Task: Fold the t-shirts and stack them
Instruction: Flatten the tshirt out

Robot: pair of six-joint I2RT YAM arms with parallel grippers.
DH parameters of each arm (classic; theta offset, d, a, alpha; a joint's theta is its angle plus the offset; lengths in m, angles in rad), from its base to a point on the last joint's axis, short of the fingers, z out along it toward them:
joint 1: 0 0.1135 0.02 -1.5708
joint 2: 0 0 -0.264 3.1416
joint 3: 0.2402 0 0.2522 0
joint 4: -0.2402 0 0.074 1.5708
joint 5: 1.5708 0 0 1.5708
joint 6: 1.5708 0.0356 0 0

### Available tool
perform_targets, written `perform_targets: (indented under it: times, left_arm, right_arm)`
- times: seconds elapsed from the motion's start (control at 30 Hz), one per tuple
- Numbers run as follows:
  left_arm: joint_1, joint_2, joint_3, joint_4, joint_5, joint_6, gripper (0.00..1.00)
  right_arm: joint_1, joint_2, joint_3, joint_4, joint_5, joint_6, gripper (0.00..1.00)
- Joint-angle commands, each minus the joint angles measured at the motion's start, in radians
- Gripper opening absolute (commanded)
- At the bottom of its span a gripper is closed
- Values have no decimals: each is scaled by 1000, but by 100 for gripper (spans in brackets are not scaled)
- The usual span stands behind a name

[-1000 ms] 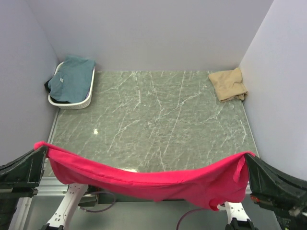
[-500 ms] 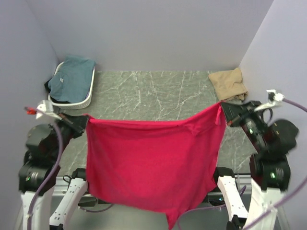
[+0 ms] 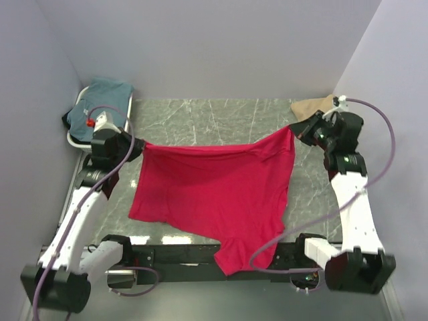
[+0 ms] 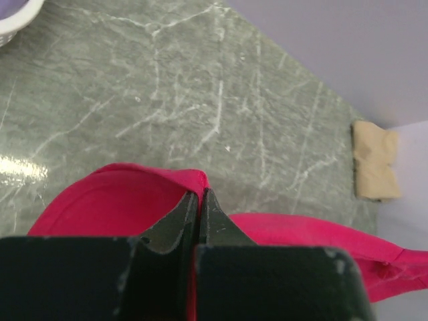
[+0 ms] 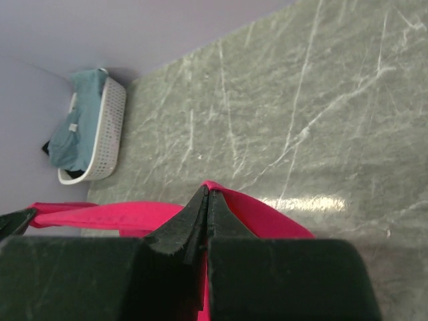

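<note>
Over the table (image 3: 200, 120), plain red t-shirt (image 3: 214, 187)

Three t-shirts are showing: one red t-shirt (image 3: 214, 187), one beige t-shirt (image 3: 309, 107), one teal t-shirt (image 3: 107, 90). One white basket (image 5: 110, 127) is standing.

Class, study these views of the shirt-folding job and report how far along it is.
Seemingly done: the tan shirt lies folded in the far right corner. In hand: the red shirt, pinched at two corners by the left gripper and right gripper, spread with its lower part on the table. Left: folding it, the teal shirt bunched in the basket, and stacking.
</note>
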Motion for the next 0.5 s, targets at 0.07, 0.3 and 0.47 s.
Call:
perform_targets:
  times: [0.07,0.3,0.47]
  left_arm:
    - [-2,262,52,293,-63,23,1]
    - [-2,672,281,381,-46,58,1]
    - [-1,934,491,373,-31,80,1]
  right_arm:
    - [9,242,101,228,-16,24,0]
    - [17,623,389,225,-72,34,0]
    - [29,843,633,121,-105,16,0]
